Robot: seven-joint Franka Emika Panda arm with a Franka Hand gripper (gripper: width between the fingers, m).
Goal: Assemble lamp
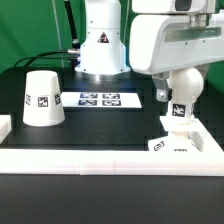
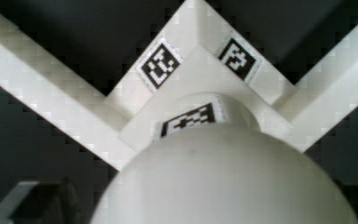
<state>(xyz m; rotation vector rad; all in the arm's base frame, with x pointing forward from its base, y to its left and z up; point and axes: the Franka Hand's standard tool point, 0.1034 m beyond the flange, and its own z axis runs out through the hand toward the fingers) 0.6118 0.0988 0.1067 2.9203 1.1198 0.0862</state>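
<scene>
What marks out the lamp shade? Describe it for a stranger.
On the black table, look to the exterior view's left of the flat marker board. The shade stands there alone, wide end down. It is the only tapered white cup, with square tags on its side.

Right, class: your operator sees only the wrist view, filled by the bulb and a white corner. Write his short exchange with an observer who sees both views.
Operator: Where is the shade?
Observer: Wide end down on the table, at the exterior view's left.
Operator: What lies between it and the bulb?
Observer: The marker board, flat on the table.
Operator: And the base?
Observer: Below the bulb, beside the white wall, at the exterior view's right.
</scene>
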